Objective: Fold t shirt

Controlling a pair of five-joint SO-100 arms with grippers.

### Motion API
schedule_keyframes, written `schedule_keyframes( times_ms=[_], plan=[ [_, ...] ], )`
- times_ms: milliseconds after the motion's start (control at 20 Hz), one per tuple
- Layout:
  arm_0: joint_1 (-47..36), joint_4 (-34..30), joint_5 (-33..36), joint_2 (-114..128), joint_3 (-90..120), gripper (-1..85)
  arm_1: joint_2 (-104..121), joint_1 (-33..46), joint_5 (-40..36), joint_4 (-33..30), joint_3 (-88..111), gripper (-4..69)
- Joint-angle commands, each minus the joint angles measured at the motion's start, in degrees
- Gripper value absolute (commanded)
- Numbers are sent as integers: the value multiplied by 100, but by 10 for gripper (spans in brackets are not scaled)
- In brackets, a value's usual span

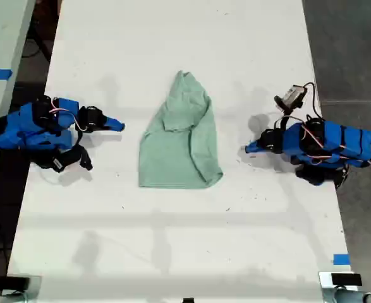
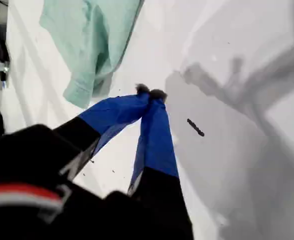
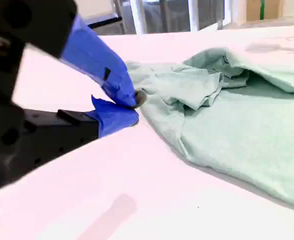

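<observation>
A soft, rumpled mint t shirt (image 1: 181,136) is lying mid-counter (image 1: 172,252), apart from my first claw (image 2: 150,92) and just beside my second claw (image 3: 135,107), both pinching together on nothing.

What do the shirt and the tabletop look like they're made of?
The t shirt looks like soft matte cotton knit: it creases and slumps in limp folds. The table looks like a hard, smooth white board, laminate or painted, with faint sheen and small dark scuffs.
</observation>
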Motion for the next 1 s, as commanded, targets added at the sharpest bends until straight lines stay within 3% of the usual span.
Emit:
schedule_keyframes(
  times_ms=[0, 400, 800, 950],
  plan=[
    [308, -360, -132, 44, -35, -1, 97, 44, 422, 185, 325, -15],
    [35, -97, -211, 44, -62, -1, 97, 62, 536, 316, 325, -17],
    [123, -264, -141, -123, -299, -1, 97, 105, 510, 334, 325, -17],
    [193, 132, -97, -4509, -2812, -1, 97, 149, 519, 334, 325, -17]
  ],
)
